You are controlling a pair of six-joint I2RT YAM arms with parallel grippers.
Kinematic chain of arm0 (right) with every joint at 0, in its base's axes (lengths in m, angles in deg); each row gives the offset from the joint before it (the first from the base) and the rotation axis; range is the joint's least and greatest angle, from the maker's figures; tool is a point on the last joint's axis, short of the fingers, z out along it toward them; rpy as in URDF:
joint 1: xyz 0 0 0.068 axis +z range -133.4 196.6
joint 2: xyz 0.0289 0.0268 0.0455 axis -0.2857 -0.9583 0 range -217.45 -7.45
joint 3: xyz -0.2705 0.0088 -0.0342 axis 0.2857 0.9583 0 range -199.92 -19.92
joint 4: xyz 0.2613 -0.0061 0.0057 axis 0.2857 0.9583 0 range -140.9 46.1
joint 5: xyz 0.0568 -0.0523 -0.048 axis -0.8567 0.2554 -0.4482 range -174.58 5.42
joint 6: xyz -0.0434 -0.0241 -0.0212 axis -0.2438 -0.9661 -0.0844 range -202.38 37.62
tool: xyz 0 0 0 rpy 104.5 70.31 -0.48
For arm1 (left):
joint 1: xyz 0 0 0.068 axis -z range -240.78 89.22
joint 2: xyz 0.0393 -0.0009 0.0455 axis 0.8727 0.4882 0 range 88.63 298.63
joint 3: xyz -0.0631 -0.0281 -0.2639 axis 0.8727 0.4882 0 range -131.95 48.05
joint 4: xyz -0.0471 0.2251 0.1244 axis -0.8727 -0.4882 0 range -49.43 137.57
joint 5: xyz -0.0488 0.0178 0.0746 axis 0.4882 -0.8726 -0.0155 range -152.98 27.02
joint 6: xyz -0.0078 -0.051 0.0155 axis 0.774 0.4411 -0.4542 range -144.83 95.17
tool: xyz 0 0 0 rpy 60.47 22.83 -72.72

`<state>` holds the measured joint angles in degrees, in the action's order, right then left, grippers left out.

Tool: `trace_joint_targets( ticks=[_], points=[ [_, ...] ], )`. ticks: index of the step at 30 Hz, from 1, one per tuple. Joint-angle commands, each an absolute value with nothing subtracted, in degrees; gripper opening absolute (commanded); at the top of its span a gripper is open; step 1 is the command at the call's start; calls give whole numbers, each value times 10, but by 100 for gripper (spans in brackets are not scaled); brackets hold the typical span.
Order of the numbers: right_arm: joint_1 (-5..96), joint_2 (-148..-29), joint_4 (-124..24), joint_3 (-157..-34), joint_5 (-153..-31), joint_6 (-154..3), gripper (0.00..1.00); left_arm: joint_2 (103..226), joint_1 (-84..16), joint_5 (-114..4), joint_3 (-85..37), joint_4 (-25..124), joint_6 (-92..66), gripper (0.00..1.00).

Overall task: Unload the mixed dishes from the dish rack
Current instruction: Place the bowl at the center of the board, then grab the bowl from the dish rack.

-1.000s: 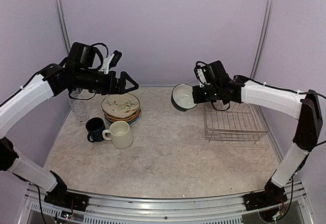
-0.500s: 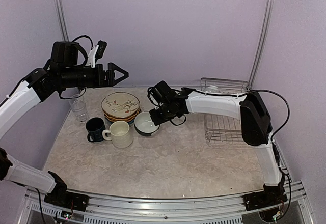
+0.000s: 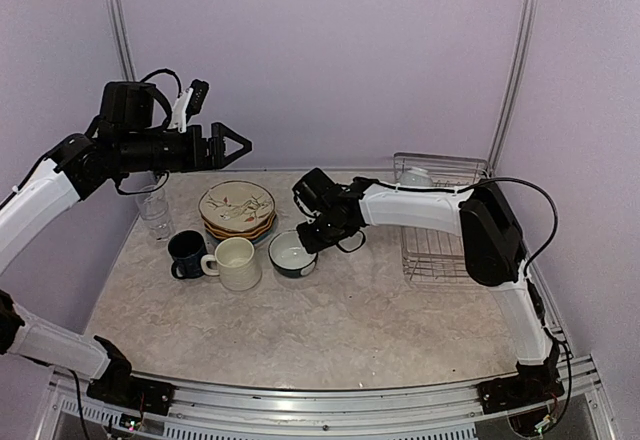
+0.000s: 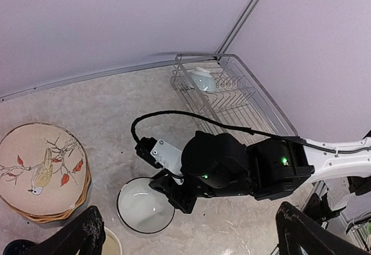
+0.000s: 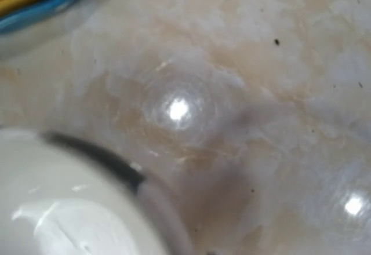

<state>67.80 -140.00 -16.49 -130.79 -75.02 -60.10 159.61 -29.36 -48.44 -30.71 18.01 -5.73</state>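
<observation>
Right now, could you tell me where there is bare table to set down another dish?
Free: the broad near strip of table before the arm bases, and the gap between bowl and dish rack. Crowded: back left, where tumbler, plates, dark mug, cream mug and bowl cluster, with the right gripper there.

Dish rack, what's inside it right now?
One pale dish sits at the far end of the dish rack; its kind is unclear. Nothing else shows on the wires, but the right arm covers part of it.

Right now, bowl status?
Left gripper open, high. Right gripper at teal bowl rim, grip unclear. Bowl down by cream mug. Pale dish in dish rack.
</observation>
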Motion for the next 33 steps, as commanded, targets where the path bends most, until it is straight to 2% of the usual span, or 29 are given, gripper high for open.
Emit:
trace_joint_targets(
  ticks=[1,9,12,23,28,33],
  points=[
    [678,-1396,-164,-1328,-742,-596,25,1596,-298,-487,-300,188,-57,99],
    [678,-1314,-167,-1284,-709,-613,57,1602,-298,-486,-300,188,-55,99],
    [679,-1269,-171,-1251,-683,-624,66,1602,-298,-485,-299,189,-55,99],
    [656,-1088,-165,-1069,-534,-651,71,1609,-300,-485,-301,187,-55,99],
    [598,-1016,-155,-1001,-484,-678,75,1615,-303,-479,-300,189,-52,99],
    [492,-968,-168,-968,-527,-733,87,1628,-304,-479,-306,181,-52,99]
  ],
)
